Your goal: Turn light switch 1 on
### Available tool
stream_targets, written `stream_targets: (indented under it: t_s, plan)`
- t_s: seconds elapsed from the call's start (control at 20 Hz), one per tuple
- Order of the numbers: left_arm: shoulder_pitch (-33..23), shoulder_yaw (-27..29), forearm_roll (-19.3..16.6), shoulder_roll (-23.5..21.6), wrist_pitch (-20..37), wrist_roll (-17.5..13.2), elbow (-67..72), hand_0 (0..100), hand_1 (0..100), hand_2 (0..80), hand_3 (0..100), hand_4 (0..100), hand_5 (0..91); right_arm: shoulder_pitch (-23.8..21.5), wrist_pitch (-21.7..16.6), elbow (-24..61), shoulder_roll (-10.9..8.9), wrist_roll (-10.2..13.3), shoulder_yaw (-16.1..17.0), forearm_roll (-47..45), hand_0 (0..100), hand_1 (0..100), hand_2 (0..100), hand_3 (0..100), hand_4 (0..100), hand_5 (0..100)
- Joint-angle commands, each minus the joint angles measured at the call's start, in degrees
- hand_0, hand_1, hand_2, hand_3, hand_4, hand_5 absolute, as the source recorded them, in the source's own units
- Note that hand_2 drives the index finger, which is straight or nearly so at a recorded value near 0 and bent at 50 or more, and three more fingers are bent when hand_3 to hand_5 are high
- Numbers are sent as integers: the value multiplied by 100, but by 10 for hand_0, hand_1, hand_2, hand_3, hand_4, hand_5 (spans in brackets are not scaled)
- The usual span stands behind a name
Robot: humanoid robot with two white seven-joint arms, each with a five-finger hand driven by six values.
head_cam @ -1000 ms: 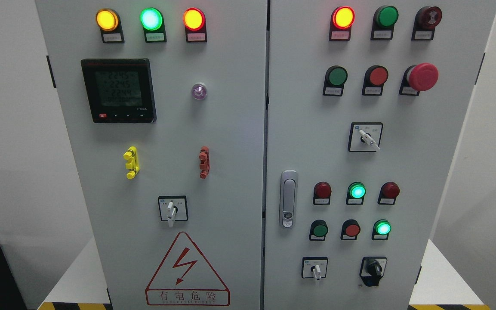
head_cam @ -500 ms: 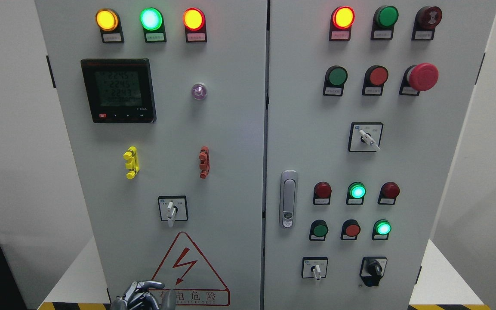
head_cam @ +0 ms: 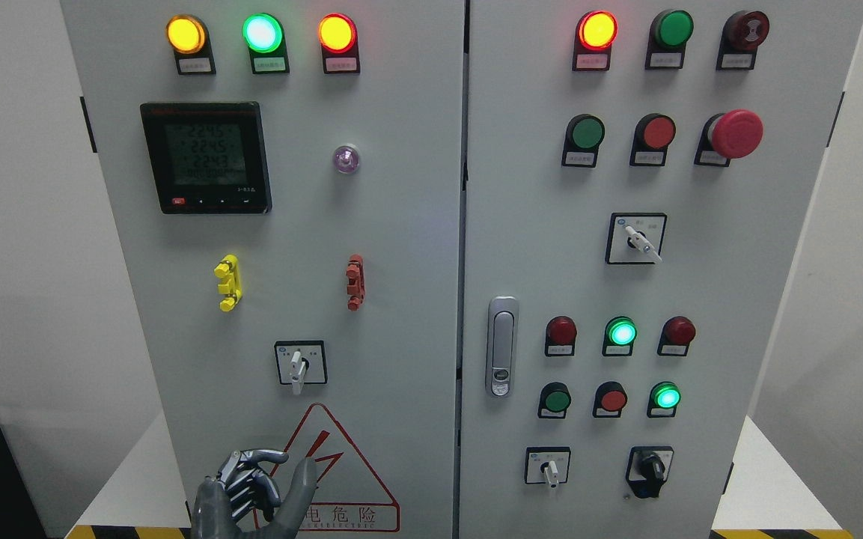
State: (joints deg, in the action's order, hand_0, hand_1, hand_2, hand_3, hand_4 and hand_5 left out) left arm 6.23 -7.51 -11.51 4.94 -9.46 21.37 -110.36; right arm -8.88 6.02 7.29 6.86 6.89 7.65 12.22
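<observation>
Light switch 1 sits above the left robot hand, fingers curled, empty.

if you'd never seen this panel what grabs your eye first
Probably the glowing lamps: a yellow lamp, green lamp and red lamp in a row atop the left door, plus the big red mushroom button at upper right. Low on the left door, the left hand shows in front of the red-edged warning triangle.

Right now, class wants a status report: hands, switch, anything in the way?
Left hand low over the warning sign, fingers curled, holding nothing. Right hand out of view. Switch above it untouched. Path clear.
</observation>
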Motion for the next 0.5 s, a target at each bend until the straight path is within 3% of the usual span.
stream_targets:
  t_s: [0.0, 0.45]
  plan:
    - [431, -102, -18, 182, -380, 103, -91, 28, 605, 527, 968, 975, 870, 0, -5, 0, 0, -4, 0, 0, 54, 0, 0, 0, 0, 0]
    - [625, -102, -18, 218, -548, 262, -65, 18, 615, 524, 981, 980, 872, 0, -5, 0, 0, 5, 0, 0, 54, 0, 0, 0, 0, 0]
